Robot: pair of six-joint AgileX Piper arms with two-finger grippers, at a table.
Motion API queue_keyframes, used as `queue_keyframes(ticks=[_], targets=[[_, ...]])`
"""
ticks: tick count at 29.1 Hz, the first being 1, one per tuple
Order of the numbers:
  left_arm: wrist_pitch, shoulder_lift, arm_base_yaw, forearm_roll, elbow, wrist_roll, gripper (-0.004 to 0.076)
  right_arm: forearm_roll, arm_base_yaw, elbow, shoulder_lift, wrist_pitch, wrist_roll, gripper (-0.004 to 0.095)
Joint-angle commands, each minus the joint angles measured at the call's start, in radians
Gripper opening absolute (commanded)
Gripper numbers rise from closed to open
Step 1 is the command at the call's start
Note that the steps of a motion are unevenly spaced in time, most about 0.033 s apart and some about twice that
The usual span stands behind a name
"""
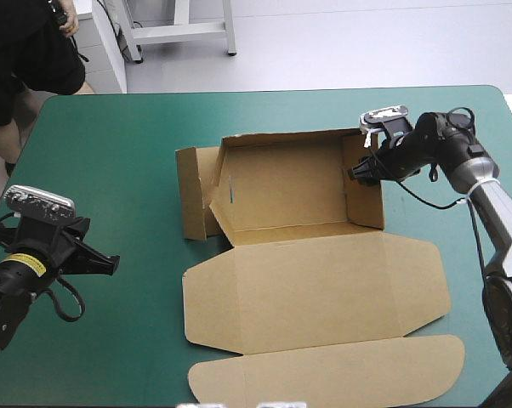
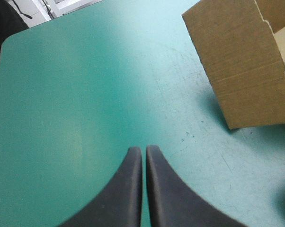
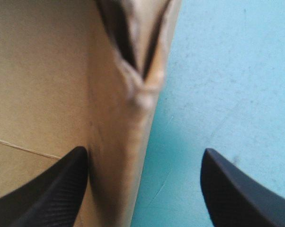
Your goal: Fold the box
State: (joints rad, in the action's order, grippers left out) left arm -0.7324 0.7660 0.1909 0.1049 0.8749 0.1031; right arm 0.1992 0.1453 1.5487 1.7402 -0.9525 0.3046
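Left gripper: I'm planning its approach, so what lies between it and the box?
Nothing: only bare teal-green cover separates the left gripper from the box, as the left wrist view and the high view both show.

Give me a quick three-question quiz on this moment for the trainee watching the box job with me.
1. True or false: the left gripper is shut and holds nothing.
2. Pick one: the open right gripper straddles which wall of the box? A left, B right, C far.
3. Fill in: the lid lies ___ on the table, toward the near edge.

Key: 1 true. 2 B: the right wall, one finger inside, one outside. 3 flat.
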Motion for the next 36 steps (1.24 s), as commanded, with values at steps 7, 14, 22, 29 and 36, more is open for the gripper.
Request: queue_keyframes(ticks=[7, 14, 22, 29, 36], targets=[[0.068, -0.005, 0.001, 0.002, 0.027, -0.002, 0.0007, -0.002, -0.005, 0.274, -0.055, -0.292, -0.023, 0.0720], [0.062, -0.005, 0.001, 0.002, 0.027, -0.002, 0.0007, -0.011, -0.005, 0.364, -0.091, -0.302, -0.053, 0.0718], [0.062, -0.005, 0.001, 0.001, 0.027, -0.002, 0.0008, -0.004, -0.005, 0.368, -0.075, -0.300, -0.060, 0.0719], [0.059, -0.005, 0.001, 0.001, 0.027, -0.004, 0.0008, -0.006, -0.005, 0.369, 0.051, -0.255, -0.074, 0.0720], [0.052, -0.005, 0.001, 0.001, 0.027, -0.004, 0.0007, -0.002, -0.005, 0.400, 0.171, -0.181, -0.099, 0.0718]])
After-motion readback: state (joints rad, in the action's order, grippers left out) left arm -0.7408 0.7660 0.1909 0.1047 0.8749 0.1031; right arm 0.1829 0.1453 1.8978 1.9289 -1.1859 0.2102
